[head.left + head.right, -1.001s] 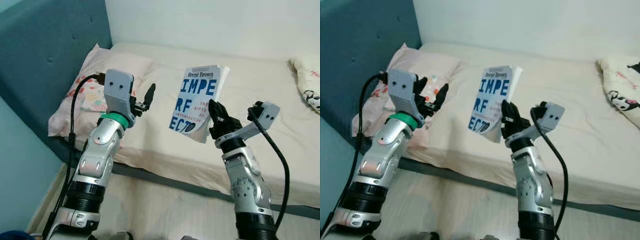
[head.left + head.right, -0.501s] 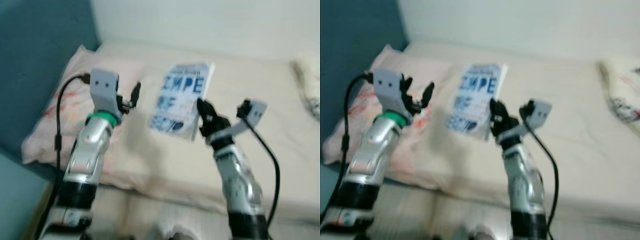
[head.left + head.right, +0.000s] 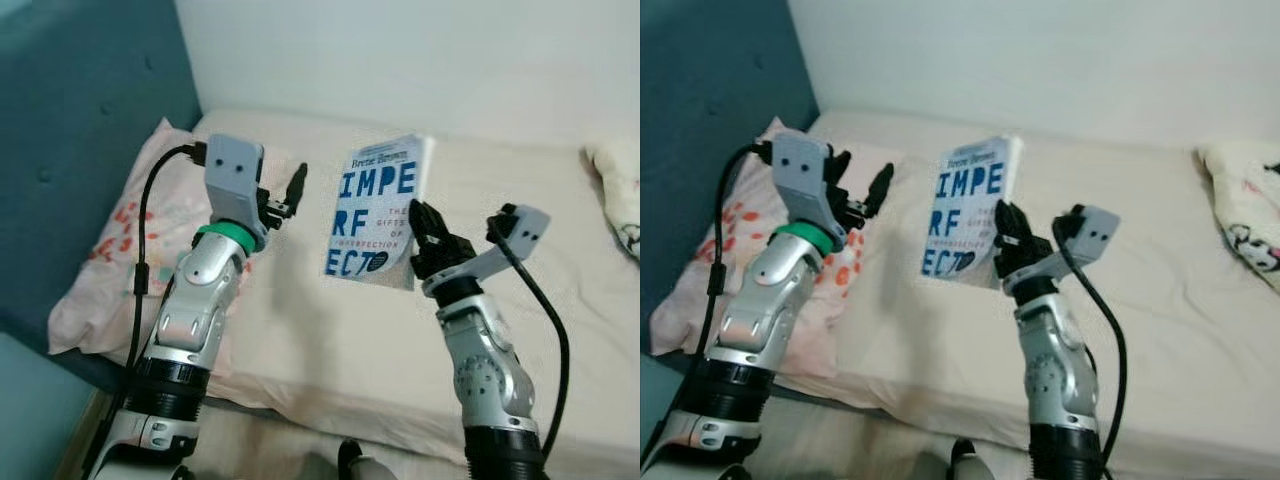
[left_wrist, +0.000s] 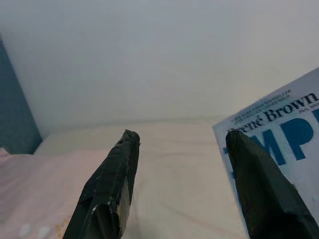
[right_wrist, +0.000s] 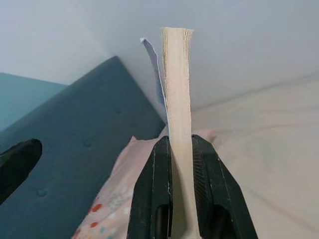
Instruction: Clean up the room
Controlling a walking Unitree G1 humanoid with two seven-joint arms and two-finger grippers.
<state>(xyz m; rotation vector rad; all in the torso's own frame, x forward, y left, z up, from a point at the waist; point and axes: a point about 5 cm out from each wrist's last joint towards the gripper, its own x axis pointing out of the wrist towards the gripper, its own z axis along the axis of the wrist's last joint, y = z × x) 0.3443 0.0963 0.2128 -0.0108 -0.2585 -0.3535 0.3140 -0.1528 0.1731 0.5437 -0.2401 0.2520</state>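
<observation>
Nearest the camera, both silver arms rise from the lower edge of the eye views, jointed metal with black collars and black cables looping off the grey wrist boxes. The right gripper is clenched on the book, its two long black fingers pinching the lower right corner of the pages; in the right wrist view the fingers press flat against both sides of the cream page block, with the thin front cover peeling slightly away at the top. The book is held upright in the air above the bed, cover facing the camera, a glossy white paperback with large blue block letters and the author's name in small dark print along the top.

The left gripper hovers just beside the book's left edge, released and holding nothing; in the left wrist view its fingers stand well apart, matte and tapered, with the book's upper corner showing behind one of them.

Below the arms the bed carries a smooth, faintly creased cream sheet. A soft pink pillow with small red prints lies under the left arm, against a padded teal headboard with buttoned tufts. At the far right edge sits a second pillow, white with a dark cartoon print. Behind the bed is a plain pale wall
</observation>
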